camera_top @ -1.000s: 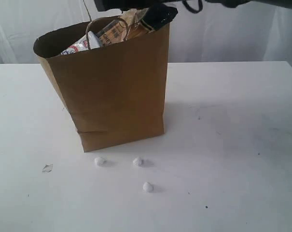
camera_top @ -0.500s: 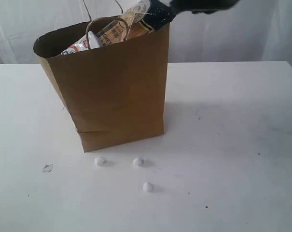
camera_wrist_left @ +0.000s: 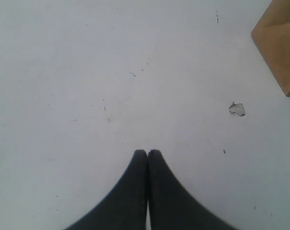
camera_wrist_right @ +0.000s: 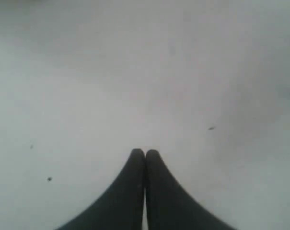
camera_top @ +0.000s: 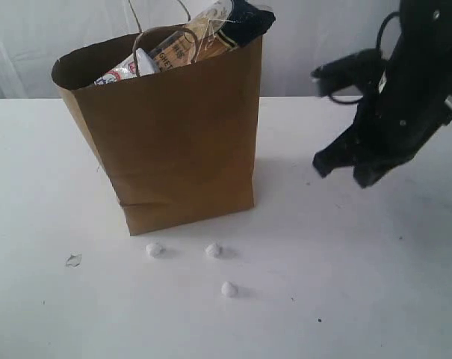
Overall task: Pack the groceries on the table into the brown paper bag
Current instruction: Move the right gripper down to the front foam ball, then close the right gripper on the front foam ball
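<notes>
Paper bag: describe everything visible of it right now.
Tall brown kraft bag standing upright and open on the white table, left of centre in the exterior view. Twisted paper handles rise at its mouth; a crease crosses its lower front. A spaghetti packet with a dark blue end sticks out over the rim, beside a white-labelled pack.

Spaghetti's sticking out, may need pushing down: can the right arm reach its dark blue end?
Probably yes: the spaghetti packet pokes above the brown paper bag on that side, nothing between; right pincer is shut.
</notes>
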Robot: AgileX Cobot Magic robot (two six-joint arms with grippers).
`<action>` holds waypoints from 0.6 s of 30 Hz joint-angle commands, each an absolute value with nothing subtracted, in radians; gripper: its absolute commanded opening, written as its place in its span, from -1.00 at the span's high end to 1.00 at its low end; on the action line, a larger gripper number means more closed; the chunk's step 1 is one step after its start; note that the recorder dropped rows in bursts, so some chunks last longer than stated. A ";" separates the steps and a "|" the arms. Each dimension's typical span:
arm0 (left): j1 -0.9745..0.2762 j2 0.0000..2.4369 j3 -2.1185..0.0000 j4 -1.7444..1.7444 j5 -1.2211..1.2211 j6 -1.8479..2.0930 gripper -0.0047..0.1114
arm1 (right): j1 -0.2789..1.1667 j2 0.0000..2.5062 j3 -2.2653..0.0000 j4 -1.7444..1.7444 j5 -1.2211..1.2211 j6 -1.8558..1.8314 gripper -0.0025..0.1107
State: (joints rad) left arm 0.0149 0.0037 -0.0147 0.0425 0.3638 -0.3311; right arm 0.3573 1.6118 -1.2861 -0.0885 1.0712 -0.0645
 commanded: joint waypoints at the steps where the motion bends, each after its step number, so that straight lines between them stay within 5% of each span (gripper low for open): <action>1: 0.010 0.000 0.000 0.035 0.389 -0.337 0.92 | 0.477 1.607 -1.193 -0.039 1.042 -0.112 0.96; 9: 0.010 0.000 0.000 0.035 0.389 -0.337 0.92 | 0.684 1.645 -1.164 0.128 0.894 -0.110 0.96; 18: 0.010 0.000 0.000 0.035 0.389 -0.337 0.92 | 0.749 1.835 -1.295 0.282 1.004 -0.207 0.96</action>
